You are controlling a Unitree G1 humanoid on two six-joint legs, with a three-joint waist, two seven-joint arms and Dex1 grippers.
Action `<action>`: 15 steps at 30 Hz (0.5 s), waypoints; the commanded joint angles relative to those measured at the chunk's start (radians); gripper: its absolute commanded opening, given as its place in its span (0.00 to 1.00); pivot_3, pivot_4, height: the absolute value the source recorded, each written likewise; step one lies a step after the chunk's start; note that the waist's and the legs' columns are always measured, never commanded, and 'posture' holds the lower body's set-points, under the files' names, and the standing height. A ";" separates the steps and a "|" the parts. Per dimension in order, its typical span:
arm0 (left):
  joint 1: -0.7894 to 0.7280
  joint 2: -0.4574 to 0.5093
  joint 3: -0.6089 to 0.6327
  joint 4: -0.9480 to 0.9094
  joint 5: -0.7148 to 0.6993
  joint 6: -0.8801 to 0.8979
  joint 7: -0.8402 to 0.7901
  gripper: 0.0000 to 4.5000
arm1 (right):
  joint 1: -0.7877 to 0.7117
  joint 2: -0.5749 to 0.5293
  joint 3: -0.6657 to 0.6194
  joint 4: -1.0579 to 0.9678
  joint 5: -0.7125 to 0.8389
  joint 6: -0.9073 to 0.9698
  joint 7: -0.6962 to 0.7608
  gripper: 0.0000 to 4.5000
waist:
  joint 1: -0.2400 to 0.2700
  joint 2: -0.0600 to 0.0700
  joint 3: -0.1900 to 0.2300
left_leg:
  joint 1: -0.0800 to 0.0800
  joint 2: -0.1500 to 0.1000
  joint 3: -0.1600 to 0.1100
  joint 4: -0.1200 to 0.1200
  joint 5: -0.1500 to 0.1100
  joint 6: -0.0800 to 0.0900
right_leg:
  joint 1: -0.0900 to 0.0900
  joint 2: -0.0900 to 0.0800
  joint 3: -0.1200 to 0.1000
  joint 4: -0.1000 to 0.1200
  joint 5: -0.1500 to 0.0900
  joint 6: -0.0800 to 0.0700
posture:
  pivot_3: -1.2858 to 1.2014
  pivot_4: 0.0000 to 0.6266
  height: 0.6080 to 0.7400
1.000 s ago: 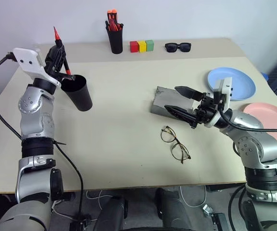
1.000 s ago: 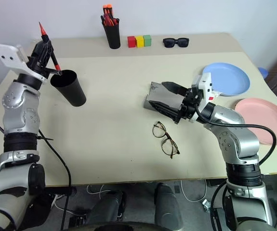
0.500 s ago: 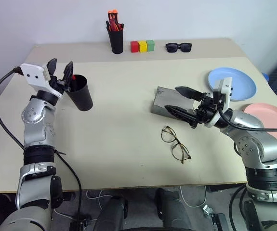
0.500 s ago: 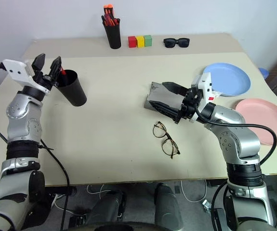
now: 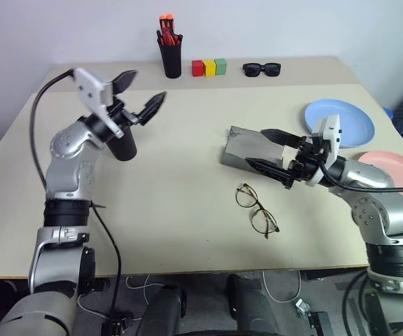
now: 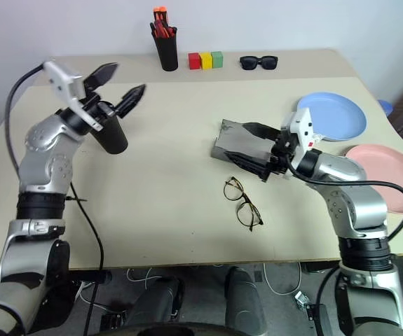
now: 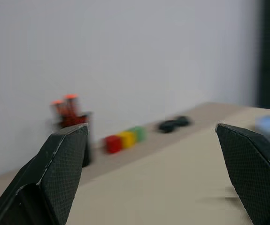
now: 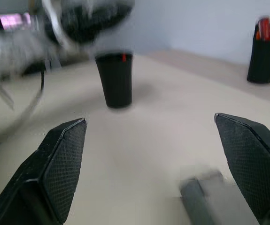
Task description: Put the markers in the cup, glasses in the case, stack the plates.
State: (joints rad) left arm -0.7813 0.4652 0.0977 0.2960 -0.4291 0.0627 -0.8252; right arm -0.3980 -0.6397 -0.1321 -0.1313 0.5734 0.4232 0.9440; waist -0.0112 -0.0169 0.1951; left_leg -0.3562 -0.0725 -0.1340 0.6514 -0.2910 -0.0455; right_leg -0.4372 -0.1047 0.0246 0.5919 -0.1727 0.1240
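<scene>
My left hand [image 5: 139, 94] hangs in the upper left of the head view, its two black fingers spread wide with nothing between them, just above the black cup [image 5: 120, 144], which stands upright on the table [image 5: 173, 210]. In my right wrist view a speck of red marker cap [image 8: 123, 57] peeks over that cup's rim; I cannot tell what else is inside. My right hand [image 5: 272, 155] sits right of centre, fingers also spread wide and empty, one above and one just in front of the grey case [image 5: 246, 148], which lies on the table at mid-frame; whether a finger touches it I cannot tell. Just below the case, near the centre, the glasses [image 5: 255, 209] lie flat on the table, apart from both the case and my right hand. Over on the right edge the light blue plate [image 5: 352, 122] lies behind my right hand, and the pink plate [image 5: 397, 164] lies just below it, side by side and not stacked. Along the far edge at the top stand a narrower pen cup [image 5: 170, 57] full of orange-red pens, then three small blocks [image 5: 209, 67] in red, yellow and green, then the black sunglasses [image 5: 261, 68].
</scene>
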 commanded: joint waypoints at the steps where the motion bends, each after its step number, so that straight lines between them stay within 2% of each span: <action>1: -0.091 -0.035 -0.088 0.078 0.016 0.024 -0.145 0.99 | -0.014 -0.017 -0.043 0.019 -0.004 -0.037 0.009 1.00 | -0.002 0.000 0.000 | 0.000 0.000 0.000 0.000 0.000 0.000 | 0.000 0.000 0.000 0.000 0.000 0.000 | 0.52 0.24 1.00; 6: -0.159 -0.093 -0.099 0.201 0.031 -0.001 -0.200 0.99 | -0.006 0.020 -0.034 -0.022 -0.009 -0.043 -0.044 1.00 | -0.012 0.000 0.000 | 0.001 0.001 0.000 -0.001 0.000 0.000 | -0.001 0.001 0.000 0.000 0.000 0.000 | 0.52 0.24 1.00; 9: -0.178 -0.105 -0.135 0.283 0.098 -0.060 -0.222 0.99 | 0.012 0.031 -0.033 -0.031 -0.033 -0.059 -0.075 1.00 | -0.008 0.000 0.000 | 0.000 0.001 0.000 -0.001 0.000 0.000 | -0.002 0.001 0.000 0.001 0.000 0.000 | 0.52 0.24 1.00; 15: -0.093 -0.095 -0.071 0.131 0.009 0.088 -0.224 0.99 | -0.034 0.028 0.026 0.049 -0.139 -0.041 -0.134 1.00 | -0.002 0.000 0.000 | -0.001 0.001 0.000 0.000 0.000 0.000 | -0.002 0.001 0.000 0.001 0.000 0.000 | 0.52 0.24 1.00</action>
State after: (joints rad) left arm -0.8950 0.3525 0.0051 0.5057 -0.3937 0.1227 -1.0425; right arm -0.4001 -0.6078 -0.1002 -0.0921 0.4548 0.3796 0.8347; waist -0.0132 -0.0170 0.1953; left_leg -0.3574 -0.0719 -0.1341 0.6515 -0.2912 -0.0451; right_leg -0.4393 -0.1042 0.0249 0.5926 -0.1727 0.1240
